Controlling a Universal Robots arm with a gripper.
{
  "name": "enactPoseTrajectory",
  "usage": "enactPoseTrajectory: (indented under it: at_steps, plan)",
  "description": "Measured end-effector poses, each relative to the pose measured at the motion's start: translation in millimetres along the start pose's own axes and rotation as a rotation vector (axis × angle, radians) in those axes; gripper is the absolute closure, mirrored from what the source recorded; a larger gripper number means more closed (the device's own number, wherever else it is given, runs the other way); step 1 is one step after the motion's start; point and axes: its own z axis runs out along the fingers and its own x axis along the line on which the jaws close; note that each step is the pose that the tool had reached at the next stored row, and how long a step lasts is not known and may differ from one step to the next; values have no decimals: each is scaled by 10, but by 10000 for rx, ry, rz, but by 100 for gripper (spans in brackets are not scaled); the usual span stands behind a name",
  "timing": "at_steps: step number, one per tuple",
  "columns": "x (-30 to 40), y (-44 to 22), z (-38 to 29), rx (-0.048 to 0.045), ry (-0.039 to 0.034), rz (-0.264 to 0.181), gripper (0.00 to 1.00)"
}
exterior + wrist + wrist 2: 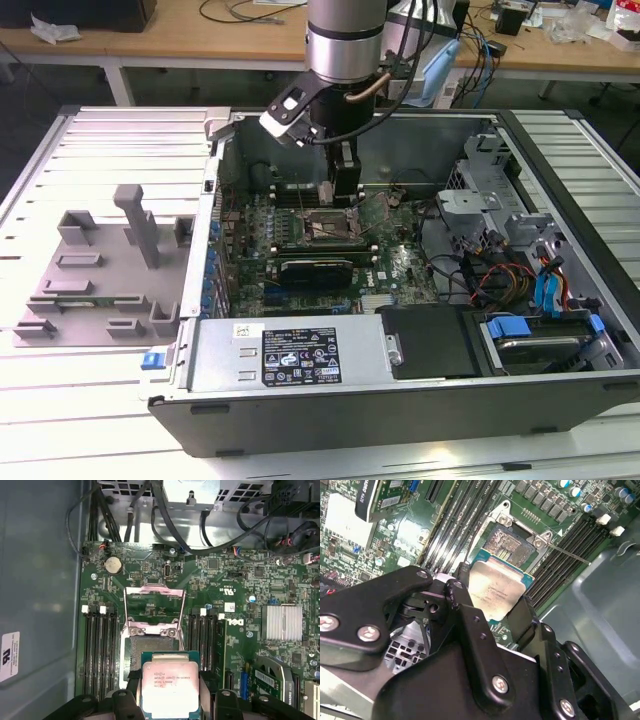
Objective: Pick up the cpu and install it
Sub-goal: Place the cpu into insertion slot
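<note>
Printed label [300, 357] on power supply [228, 352]; etched print on cpu [170, 687]

Place: electronics lab.
Centre: opened case [400, 410] on slatted table [90, 420], robot arm [345, 40] above.
Top edge: bench [180, 45] with loose cables [232, 12].
Left: grey jig [100, 290].

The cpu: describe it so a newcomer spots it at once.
Look inside the open computer case, at the green motherboard. Over its open socket, the hand grips the cpu: a flat silvery square, unlike the long dark memory slots flanking it.
</note>
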Motion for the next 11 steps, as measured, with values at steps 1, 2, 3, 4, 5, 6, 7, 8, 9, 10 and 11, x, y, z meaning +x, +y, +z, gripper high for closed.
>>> enactPoseTrajectory:
  at_steps: [1, 2, 3, 4, 5, 6, 7, 8, 9, 10, 11]
  plan:
    - [0, 0, 1, -1, 1, 0, 45]
    - [1, -1, 15, -4, 5, 1, 45]
    - [1, -2, 40, -2, 3, 0, 45]
    - [2, -3, 63, -2, 2, 1, 45]
    - [2, -4, 80, -1, 2, 0, 45]
    - [2, -5, 90, -1, 1, 0, 45]
    - [3, -6, 110, -1, 2, 1, 45]
    - [3, -7, 121, -1, 1, 1, 45]
    - [3, -8, 135, -1, 2, 1, 45]
    - [4, -9, 155, -2, 2, 0, 45]
    - [4, -10, 166, -1, 2, 0, 45]
